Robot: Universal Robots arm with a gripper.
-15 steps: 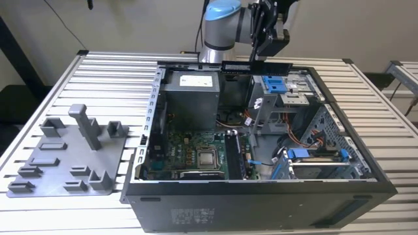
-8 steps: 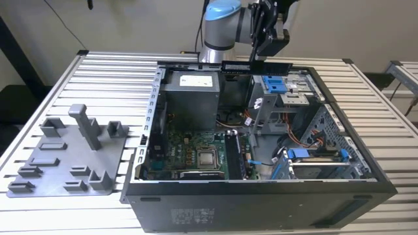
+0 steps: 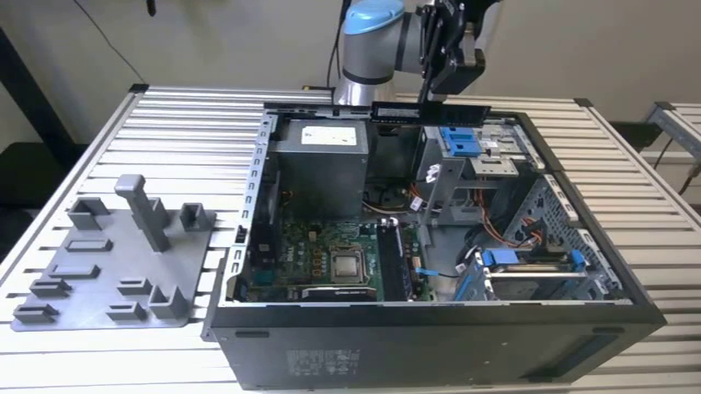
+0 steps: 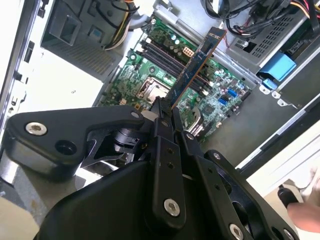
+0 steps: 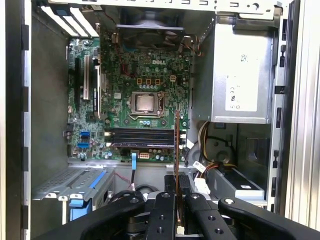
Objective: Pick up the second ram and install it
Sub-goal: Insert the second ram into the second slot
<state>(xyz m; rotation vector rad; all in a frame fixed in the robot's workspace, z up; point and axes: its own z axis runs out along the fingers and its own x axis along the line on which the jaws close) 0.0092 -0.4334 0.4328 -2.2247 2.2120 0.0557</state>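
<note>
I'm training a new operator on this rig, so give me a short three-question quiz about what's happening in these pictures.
1. True or false: the ram lies on the gray tray.
2. The hand is: A open; B shut on the ram; C shut on a cable.
3. Fill in: the tray sits on the exterior view's ____ of the case.

Key: 1 false, the hand holds the ram above the open case. 2 B. 3 left.
</note>
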